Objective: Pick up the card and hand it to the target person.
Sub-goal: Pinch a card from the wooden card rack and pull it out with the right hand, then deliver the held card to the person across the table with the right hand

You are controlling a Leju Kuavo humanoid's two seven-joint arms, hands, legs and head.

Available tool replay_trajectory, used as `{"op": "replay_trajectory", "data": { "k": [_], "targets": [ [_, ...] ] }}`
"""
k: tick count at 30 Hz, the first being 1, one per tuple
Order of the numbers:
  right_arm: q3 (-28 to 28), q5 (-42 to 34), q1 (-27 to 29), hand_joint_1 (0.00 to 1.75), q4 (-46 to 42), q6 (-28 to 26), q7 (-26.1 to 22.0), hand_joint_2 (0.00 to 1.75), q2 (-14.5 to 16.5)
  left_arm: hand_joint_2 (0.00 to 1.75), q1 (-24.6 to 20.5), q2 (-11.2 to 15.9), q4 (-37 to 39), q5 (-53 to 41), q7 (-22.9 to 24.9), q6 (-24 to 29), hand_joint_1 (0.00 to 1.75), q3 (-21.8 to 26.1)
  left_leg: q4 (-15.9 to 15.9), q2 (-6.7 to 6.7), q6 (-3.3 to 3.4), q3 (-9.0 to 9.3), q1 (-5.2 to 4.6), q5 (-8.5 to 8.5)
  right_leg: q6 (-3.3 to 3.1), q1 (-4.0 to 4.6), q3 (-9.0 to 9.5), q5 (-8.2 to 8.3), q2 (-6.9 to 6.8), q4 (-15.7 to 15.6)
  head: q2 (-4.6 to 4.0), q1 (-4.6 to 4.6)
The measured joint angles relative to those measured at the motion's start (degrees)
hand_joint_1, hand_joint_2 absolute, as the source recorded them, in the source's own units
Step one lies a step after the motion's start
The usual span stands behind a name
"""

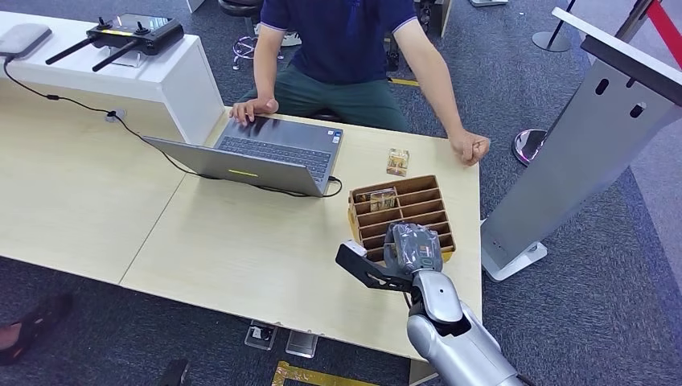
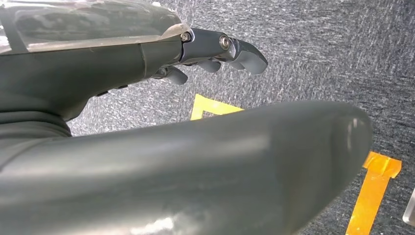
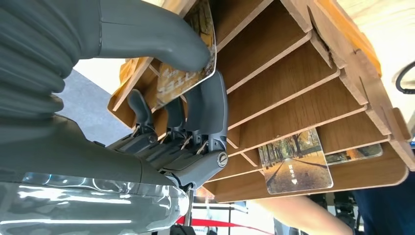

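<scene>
A wooden slotted rack (image 1: 406, 211) stands on the table near its right edge. My right hand (image 1: 412, 249) is at the rack's near end. Its thumb (image 3: 156, 39) and fingers (image 3: 208, 105) pinch a picture card (image 3: 188, 73) that stands among the near slots. Another card (image 3: 295, 165) with a tree-lined path leans in a far slot (image 1: 383, 199). A small card block (image 1: 397, 162) stands on the table beyond the rack. The person (image 1: 346, 48) sits across the table, one hand on the laptop and a fist (image 1: 470, 148) on the table. My left hand (image 2: 215, 51) hangs over the carpet and holds nothing.
An open laptop (image 1: 269, 153) with a cable lies left of the rack. A white raised counter (image 1: 173, 76) carries a black controller (image 1: 133, 34). A grey slanted stand (image 1: 579, 145) rises just past the table's right edge. Yellow tape (image 2: 377, 186) marks the floor.
</scene>
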Motion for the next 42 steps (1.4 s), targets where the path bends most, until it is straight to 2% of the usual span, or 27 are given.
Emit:
{"op": "replay_trajectory", "data": {
  "k": [10, 24, 31, 42],
  "targets": [
    [-0.1, -0.2, -0.1, 1.45, 0.2, -0.6, -0.7, 1.75, 0.0, 0.0, 0.0, 0.0, 0.0, -0.1, -0.1, -0.1, 0.0, 0.0, 0.0, 0.0, -0.01, 0.05, 0.0, 0.01, 0.0, 0.0, 0.04, 0.0, 0.0, 0.0, 0.0, 0.0],
    [-0.3, -3.1, -1.1, 1.45, -1.1, -1.5, -3.5, 1.75, 0.5, 0.0, 0.0, 0.0, 0.0, -0.2, -0.7, 0.4, 0.0, 0.0, 0.0, 0.0, -0.01, 0.04, 0.0, 0.02, 0.0, 0.0, 0.04, 0.0, 0.0, 0.0, 0.0, 0.0],
    [-1.3, -6.4, -4.0, 1.45, -5.8, -2.4, -4.7, 1.75, 0.5, 0.0, 0.1, 0.0, 0.0, 0.0, -0.8, 0.4, 0.0, 0.0, 0.0, 0.0, -0.01, 0.04, 0.0, 0.02, 0.0, 0.0, 0.03, 0.0, 0.0, 0.0, 0.0, 0.0],
    [-3.0, -9.0, -10.2, 1.45, -10.3, -7.8, -7.7, 1.75, 0.8, 0.0, 0.1, 0.0, 0.0, 0.3, -0.9, 0.8, 0.0, 0.0, 0.0, 0.0, -0.01, 0.03, 0.0, 0.02, 0.0, 0.0, 0.03, 0.0, 0.0, 0.0, 0.0, 0.01]
  ]
}}
